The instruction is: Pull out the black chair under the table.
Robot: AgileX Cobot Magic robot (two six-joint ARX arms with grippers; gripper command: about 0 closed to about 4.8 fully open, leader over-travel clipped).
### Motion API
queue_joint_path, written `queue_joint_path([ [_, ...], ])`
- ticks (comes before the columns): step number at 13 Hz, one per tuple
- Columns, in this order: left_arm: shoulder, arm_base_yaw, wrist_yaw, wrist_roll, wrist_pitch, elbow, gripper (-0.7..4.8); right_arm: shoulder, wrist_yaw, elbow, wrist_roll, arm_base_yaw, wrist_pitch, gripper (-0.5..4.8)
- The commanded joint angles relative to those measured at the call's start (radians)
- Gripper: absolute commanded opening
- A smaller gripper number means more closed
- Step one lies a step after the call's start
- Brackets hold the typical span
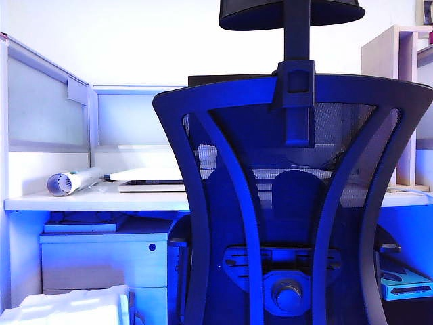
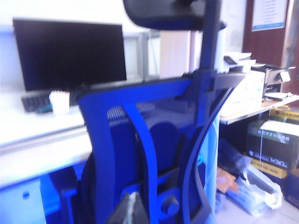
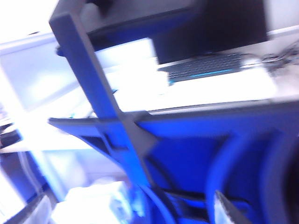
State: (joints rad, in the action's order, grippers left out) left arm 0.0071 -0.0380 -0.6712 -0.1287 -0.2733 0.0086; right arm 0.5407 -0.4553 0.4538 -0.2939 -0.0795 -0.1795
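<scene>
Black chair (image 1: 291, 203) fills most of the exterior view, back facing the camera, mesh see-through, headrest (image 1: 291, 13) on its post at the top edge; seat side tucked toward the white worktop (image 1: 95, 200), which runs behind it in front of pale grey partition panels (image 1: 47, 101). Under the worktop on the left sits a white drawer cabinet (image 1: 101, 261); on the worktop, a rolled paper tube (image 1: 71, 181) and a flat white slab-like item (image 1: 145, 179), well apart from the chair frame. Left wrist view: chair back (image 2: 154, 140) close ahead, a dark monitor (image 2: 70, 53) and keyboard (image 2: 32, 102) on the worktop behind it, boxes (image 2: 273, 144) on the floor to one side. Left gripper (image 2: 128, 210) shows only as one dark finger tip at the frame edge, near the chair's lower frame; it is closed, holding nothing. Right wrist view is motion-blurred: chair's top rail and headrest post (image 3: 107, 121) just ahead, keyboard (image 3: 205, 67) beyond. Right gripper (image 3: 131, 210) has fingers (image 3: 229, 210) spread wide at both lower corners, probably grasping nothing, not touching the chair.
</scene>
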Motion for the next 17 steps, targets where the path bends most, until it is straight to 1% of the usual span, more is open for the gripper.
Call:
queue_joint_path([
  [1,-0.001,0.0,-0.006,-0.003,-0.023,0.0,-0.05,0.216,-0.067,0.151,-0.044,0.057,-0.126,4.79],
  [2,-0.001,0.0,-0.006,-0.003,-0.023,0.0,-0.05,0.259,-0.062,0.183,-0.044,0.093,-0.148,4.79],
  [3,-0.001,0.0,-0.005,-0.003,-0.023,0.0,-0.05,0.372,-0.027,0.257,-0.041,0.202,-0.19,4.79],
  [4,-0.001,0.0,-0.005,-0.003,-0.024,0.0,-0.05,0.459,0.005,0.3,-0.013,0.257,-0.203,4.79],
  [5,-0.001,0.0,-0.006,-0.003,-0.024,0.0,-0.05,0.514,0.016,0.327,-0.012,0.277,-0.208,4.79],
  [8,-0.002,0.0,-0.006,-0.003,-0.024,0.0,-0.05,0.708,0.016,0.441,-0.013,0.299,-0.24,4.79],
  [9,-0.002,0.0,-0.003,-0.003,-0.023,0.0,-0.05,0.795,0.016,0.516,-0.013,0.299,-0.245,4.79],
  [10,-0.002,0.0,-0.003,-0.003,-0.023,0.0,-0.05,0.841,0.017,0.556,-0.013,0.299,-0.246,4.79],
  [13,-0.002,0.0,-0.003,-0.003,-0.023,0.0,-0.05,0.926,0.018,0.627,-0.013,0.302,-0.252,4.79],
  [14,-0.002,0.0,-0.003,-0.003,-0.023,0.0,-0.05,0.931,0.043,0.629,-0.013,0.314,-0.259,4.79],
  [15,-0.002,0.0,-0.002,-0.003,-0.022,0.0,-0.05,0.931,0.061,0.631,-0.013,0.325,-0.276,4.12],
  [16,-0.002,0.0,0.001,-0.003,-0.021,0.0,-0.05,0.931,0.061,0.631,-0.013,0.332,-0.299,2.88],
  [17,-0.002,0.0,0.002,-0.003,-0.021,0.0,-0.05,0.931,0.061,0.631,-0.013,0.335,-0.322,1.42],
])
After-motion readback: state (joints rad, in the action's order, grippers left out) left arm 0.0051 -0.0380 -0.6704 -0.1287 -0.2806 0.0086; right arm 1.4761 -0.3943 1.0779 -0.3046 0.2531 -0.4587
